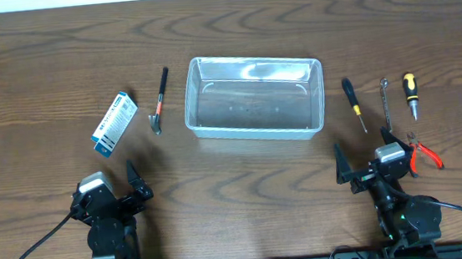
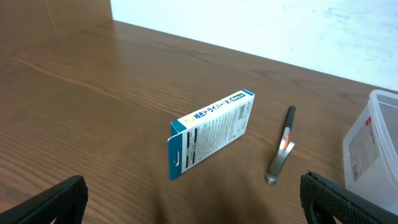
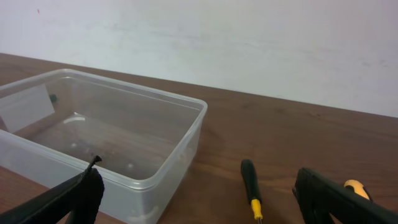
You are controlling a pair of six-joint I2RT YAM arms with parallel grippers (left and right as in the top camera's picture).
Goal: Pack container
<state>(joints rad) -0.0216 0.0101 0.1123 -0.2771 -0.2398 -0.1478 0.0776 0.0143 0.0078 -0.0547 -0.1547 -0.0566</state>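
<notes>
At table centre, the container (image 1: 256, 132) is sitting with a long side toward the arms, its clear floor showing only the wood grain of the table (image 1: 24, 64). To its left the blue-and-white box (image 1: 114, 123) is lying at a slant. The left wrist view is picking up Japanese characters on a white band along its side, plus fine black print too small to read; overhead is giving only dark marks on white. A white label (image 2: 365, 146) on the container's end wall is showing in both wrist views, text illegible, and overhead is not resolving it. Between box and container a hammer (image 1: 160, 100) is lying, head toward the arms. Right of the container, overhead is showing a black-handled screwdriver (image 1: 352, 98), a wrench (image 1: 385, 103), a stubby yellow-and-black screwdriver (image 1: 411, 93) and red-handled pliers (image 1: 426, 156). The right wrist view is catching only the first and a yellow bit of the stubby one. Left gripper (image 2: 193, 186) and right gripper (image 3: 198, 177) are hovering near the front edge, jaws spread wide, holding nothing.
</notes>
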